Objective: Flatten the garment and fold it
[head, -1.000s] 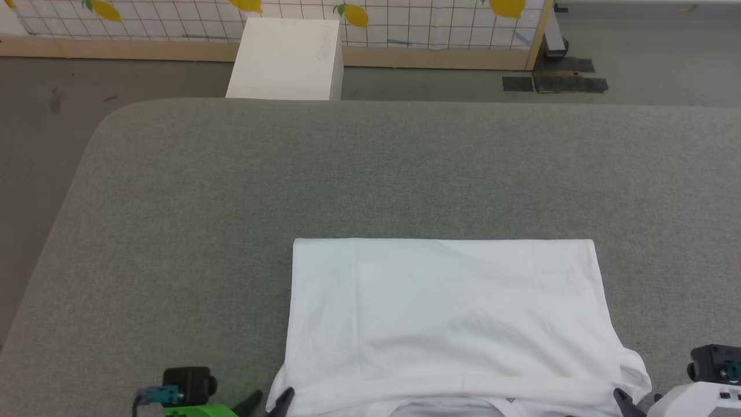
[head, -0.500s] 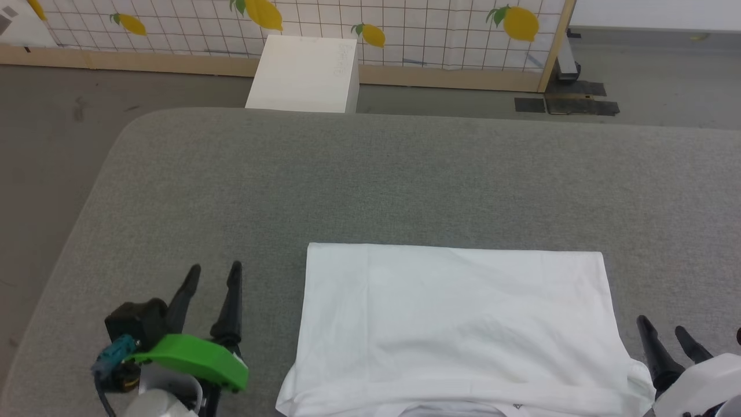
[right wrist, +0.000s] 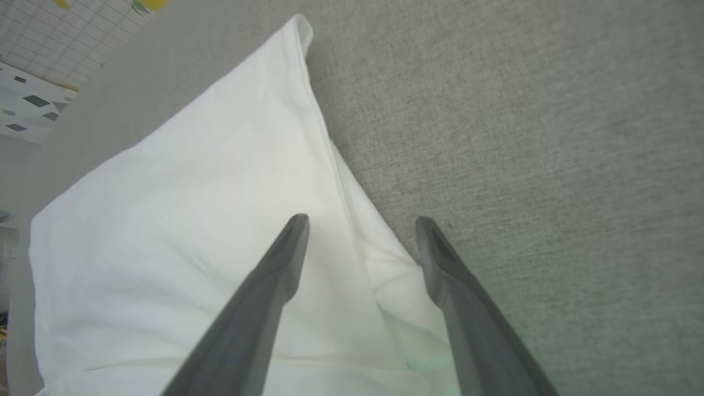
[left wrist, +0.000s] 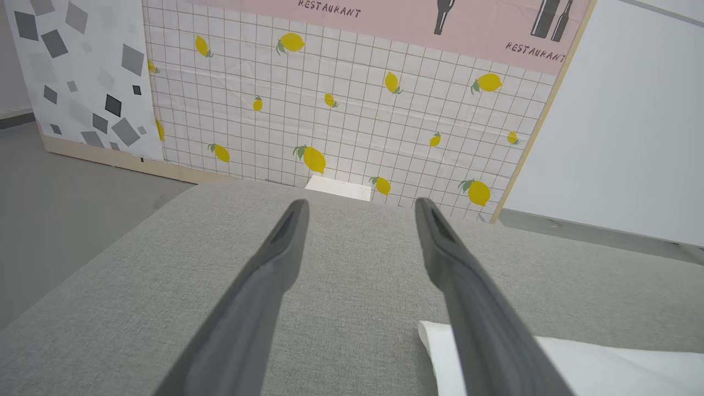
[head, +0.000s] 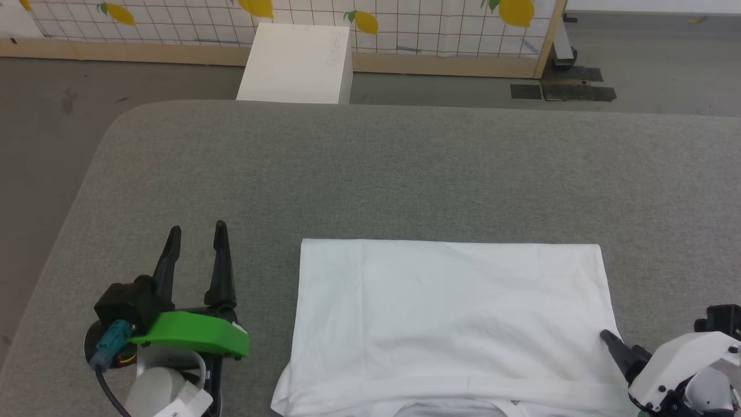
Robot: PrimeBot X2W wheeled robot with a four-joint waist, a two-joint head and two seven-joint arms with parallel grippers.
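The garment (head: 451, 324) lies on the grey table (head: 405, 162) as a flat white rectangle with its neck opening at the near edge. My left gripper (head: 197, 230) stands open to the left of it, apart from the cloth. In the left wrist view that gripper (left wrist: 361, 202) holds nothing and a garment corner (left wrist: 594, 363) shows at the lower right. My right gripper (right wrist: 361, 221) is open over the garment's right edge (right wrist: 352, 187), with nothing pinched. In the head view one dark finger (head: 616, 347) of it points at that edge.
A rigid white box (head: 295, 63) stands on the floor beyond the table's far edge. Behind it is a lemon-patterned grid panel (head: 417, 23). The table's rounded left corner (head: 116, 127) drops to grey floor. Bare table surface stretches beyond and to both sides of the garment.
Both grippers have come off the garment's near corners and opened. The left arm has moved left, clear of the cloth. The head camera has shifted a little.
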